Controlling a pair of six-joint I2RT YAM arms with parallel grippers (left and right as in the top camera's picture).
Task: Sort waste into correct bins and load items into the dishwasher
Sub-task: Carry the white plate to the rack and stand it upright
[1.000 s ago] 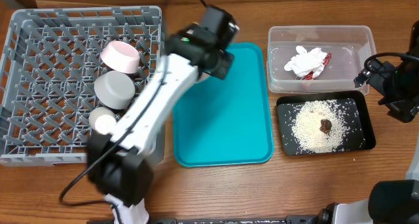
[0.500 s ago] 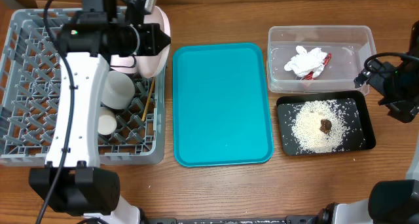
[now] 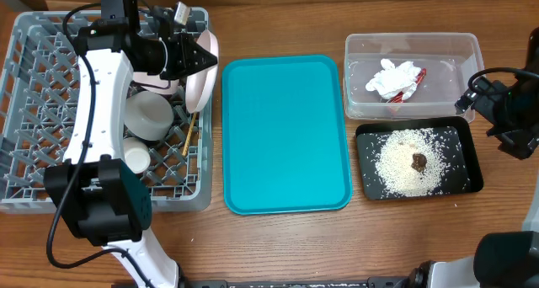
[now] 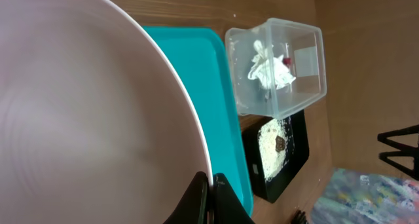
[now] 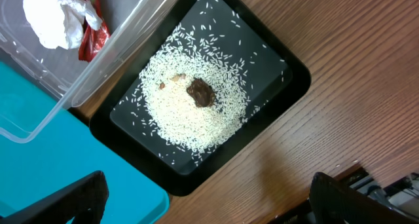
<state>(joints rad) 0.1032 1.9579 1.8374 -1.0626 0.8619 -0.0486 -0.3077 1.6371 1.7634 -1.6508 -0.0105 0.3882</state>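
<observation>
My left gripper (image 3: 192, 56) is shut on the rim of the large white plate (image 3: 202, 76) and holds it on edge at the right side of the grey dish rack (image 3: 50, 111). In the left wrist view the plate (image 4: 85, 106) fills the left half of the frame, pinched between my fingers (image 4: 211, 196). The rack holds the off-white bowl (image 3: 147, 114), the small white cup (image 3: 136, 158) and the chopsticks (image 3: 187, 132). The clear tub (image 3: 411, 48) holds white tissue (image 3: 392, 77) and a red wrapper (image 3: 417, 77). The black tray (image 3: 418, 159) holds rice (image 5: 193, 109) and a brown lump (image 5: 200, 92). My right gripper (image 5: 209, 198) is open and empty.
The teal serving tray (image 3: 286, 132) lies bare between the rack and the bins. The right arm (image 3: 505, 111) rests at the table's right edge beside the bins. A wooden table (image 3: 278, 246) shows along the front.
The left arm swung from over the teal tray to the rack with the plate. The plate has turned more on edge at the rack's right side. The right arm is still.
</observation>
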